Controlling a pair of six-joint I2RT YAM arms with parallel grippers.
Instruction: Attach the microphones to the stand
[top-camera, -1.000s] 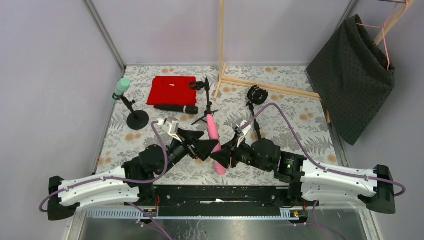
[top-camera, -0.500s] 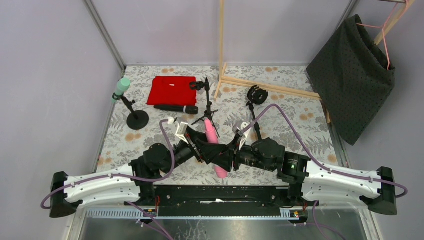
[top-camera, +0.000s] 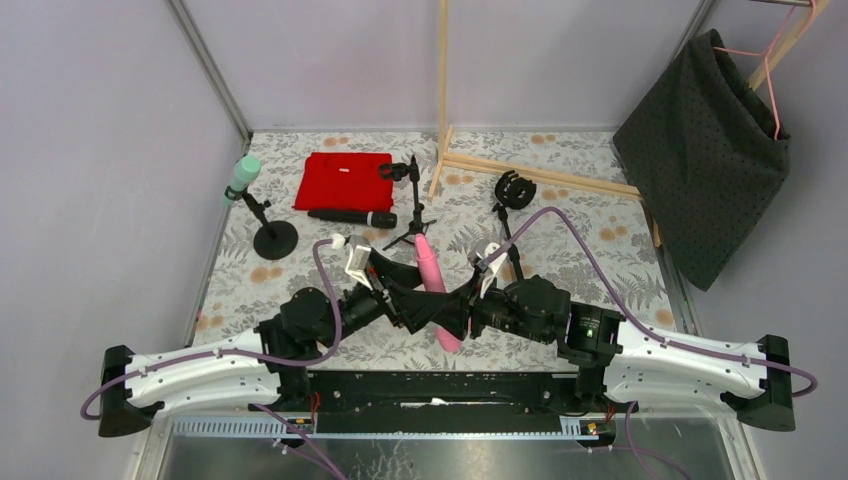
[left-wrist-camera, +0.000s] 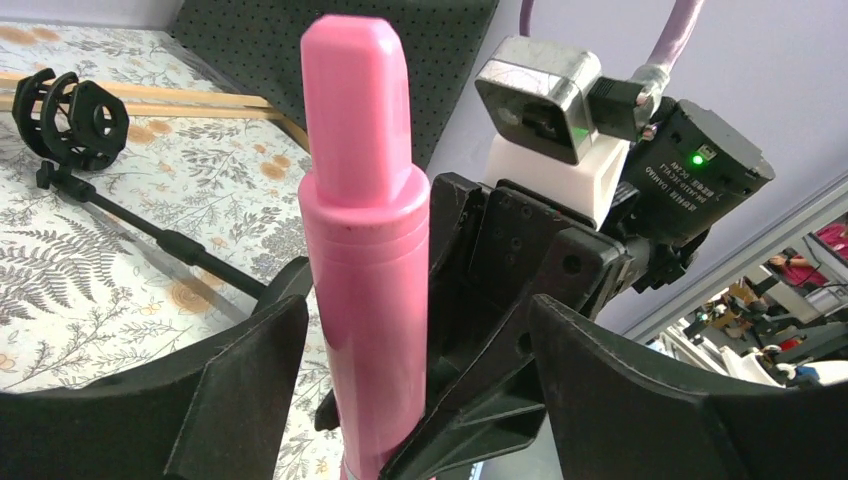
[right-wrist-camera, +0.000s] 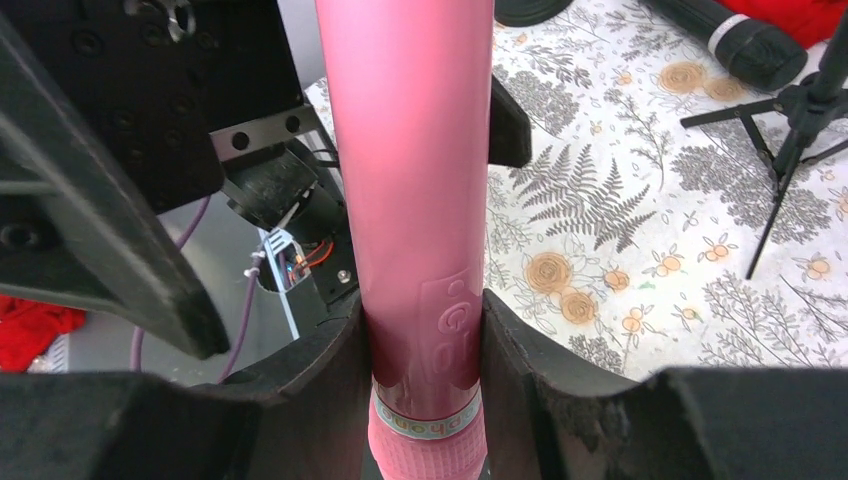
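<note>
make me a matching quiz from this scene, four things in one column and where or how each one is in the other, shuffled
Column 1
1 mint green microphone
2 pink microphone
3 black microphone
4 left gripper

Column 2
A lying on the table by the red cloth
B open, a finger on either side of the pink one
C clipped in the round-base stand
D clamped in the right gripper

Pairs: 1-C, 2-D, 3-A, 4-B
</note>
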